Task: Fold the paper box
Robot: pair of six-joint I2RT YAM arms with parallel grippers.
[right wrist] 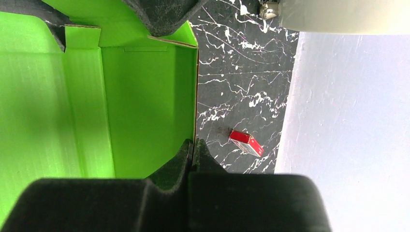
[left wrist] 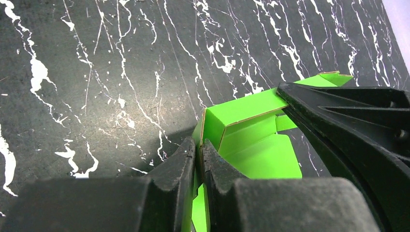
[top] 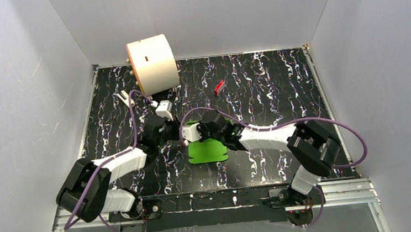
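Note:
The bright green paper box (top: pixel 207 150) sits mid-table, partly folded, with walls raised and a flat flap lying toward the near edge. Both grippers meet at its far end. My left gripper (left wrist: pixel 198 146) is shut on a thin upright wall of the paper box (left wrist: pixel 261 152), the card edge pinched between its fingers. My right gripper (right wrist: pixel 193 145) is shut on the edge of another wall of the paper box (right wrist: pixel 135 111), seen from the inside. The right gripper's black finger (left wrist: pixel 348 125) crosses the left wrist view at the box's far side.
A large cream cylinder (top: pixel 152 63) lies on its side at the back left. A small red block (top: pixel 219 87) rests behind the box, also the red block (right wrist: pixel 246 143) near the white back wall. White walls enclose the black marbled table (top: pixel 278 88).

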